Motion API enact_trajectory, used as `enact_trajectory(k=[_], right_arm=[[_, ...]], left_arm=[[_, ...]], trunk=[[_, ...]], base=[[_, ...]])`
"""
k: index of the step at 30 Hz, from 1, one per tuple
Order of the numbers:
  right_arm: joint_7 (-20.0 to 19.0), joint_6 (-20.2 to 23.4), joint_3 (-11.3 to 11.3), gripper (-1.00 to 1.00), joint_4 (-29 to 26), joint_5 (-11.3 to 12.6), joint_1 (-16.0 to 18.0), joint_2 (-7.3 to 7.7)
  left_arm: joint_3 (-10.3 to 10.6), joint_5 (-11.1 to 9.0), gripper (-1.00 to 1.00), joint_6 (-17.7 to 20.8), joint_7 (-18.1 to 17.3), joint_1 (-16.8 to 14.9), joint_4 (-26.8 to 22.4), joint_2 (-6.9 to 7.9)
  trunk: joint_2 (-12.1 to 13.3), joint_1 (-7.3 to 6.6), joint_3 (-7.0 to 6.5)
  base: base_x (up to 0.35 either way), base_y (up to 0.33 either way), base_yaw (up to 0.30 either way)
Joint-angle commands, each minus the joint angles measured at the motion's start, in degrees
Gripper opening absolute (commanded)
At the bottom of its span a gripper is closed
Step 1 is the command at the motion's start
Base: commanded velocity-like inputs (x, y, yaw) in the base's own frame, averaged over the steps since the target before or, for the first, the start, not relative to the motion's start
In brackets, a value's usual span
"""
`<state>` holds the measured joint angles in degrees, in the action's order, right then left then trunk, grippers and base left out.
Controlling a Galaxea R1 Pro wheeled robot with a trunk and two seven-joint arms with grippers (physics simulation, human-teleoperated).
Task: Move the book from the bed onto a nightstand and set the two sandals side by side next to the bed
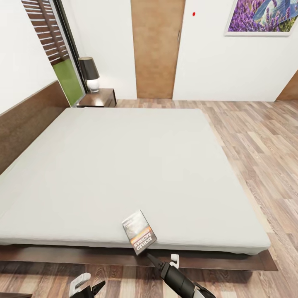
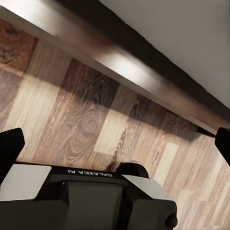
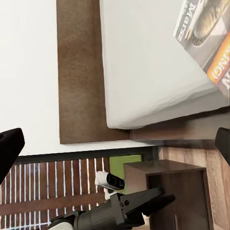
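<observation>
Jaws of both grippers gape wide; thin glossy book (image 1: pixel 140 231) overhangs the smooth grey bed's (image 1: pixel 124 165) edge

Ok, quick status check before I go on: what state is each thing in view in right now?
book: lying flat at the mattress's near edge, corner overhanging, not gripped
bed: mattress bare apart from the book
nightstand: by the headboard, lamp on top
lamp: upright, looks unlit
door: closed
right gripper: open, just short of the book
left gripper: open, low over the floor
</observation>
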<state>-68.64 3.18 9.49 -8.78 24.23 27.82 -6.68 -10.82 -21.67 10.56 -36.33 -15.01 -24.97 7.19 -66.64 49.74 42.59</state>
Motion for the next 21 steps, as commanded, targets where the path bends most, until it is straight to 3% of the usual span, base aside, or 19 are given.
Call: enact_trajectory(k=[1,5,7,21], right_arm=[[-1.0,0.4,0.4,1.00,0.0,-0.2,0.0,-0.03],[-7.6,0.4,0.4,1.00,0.1,-0.2,0.0,-0.07],[-8.9,0.4,0.4,1.00,0.1,-0.2,0.0,-0.07],[-9.7,0.4,0.4,1.00,0.1,-0.2,0.0,-0.09]], left_arm=[[-0.2,-0.5,1.00,0.6,-0.2,0.0,0.0,-0.02],[-0.2,-0.5,1.00,0.6,-0.2,0.0,0.0,0.00],[-0.2,-0.5,1.00,0.6,-0.2,0.0,0.0,0.00],[-0.2,-0.5,1.00,0.6,-0.2,0.0,0.0,-0.06]], trunk=[[-0.4,0.23,0.22],[-2.0,1.10,0.94],[-2.8,1.54,1.30],[-8.5,4.62,3.81]], base=[[0.000,0.000,0.000],[0.000,0.000,0.000],[0.000,0.000,0.000],[0.000,0.000,0.000]])
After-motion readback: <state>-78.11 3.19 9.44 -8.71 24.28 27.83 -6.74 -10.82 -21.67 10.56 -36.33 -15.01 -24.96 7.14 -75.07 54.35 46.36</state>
